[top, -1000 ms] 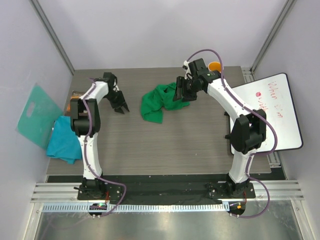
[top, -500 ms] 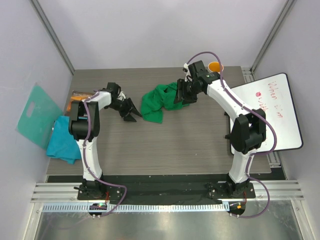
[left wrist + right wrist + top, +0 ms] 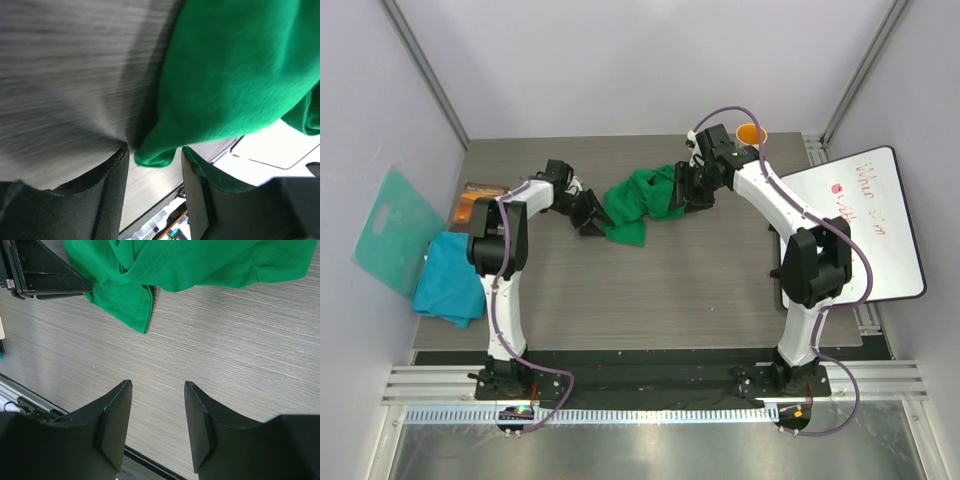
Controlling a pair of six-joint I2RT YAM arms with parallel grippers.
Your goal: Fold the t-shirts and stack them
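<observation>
**Both of mine released, nothing clamped**

My left gripper is unclenched. A corner of the crumpled bright green cloth t-shirt, lying mid-table, sits loose between its fingers. My right gripper hangs spread over the grey wood-grain table, just beside that shirt. The teal-blue cloth t-shirt lies folded at the left edge.

Can pass freely over the near half of the bench; blocked mid-back by the green shirt, left by the teal shirt, right by the whiteboard.
</observation>
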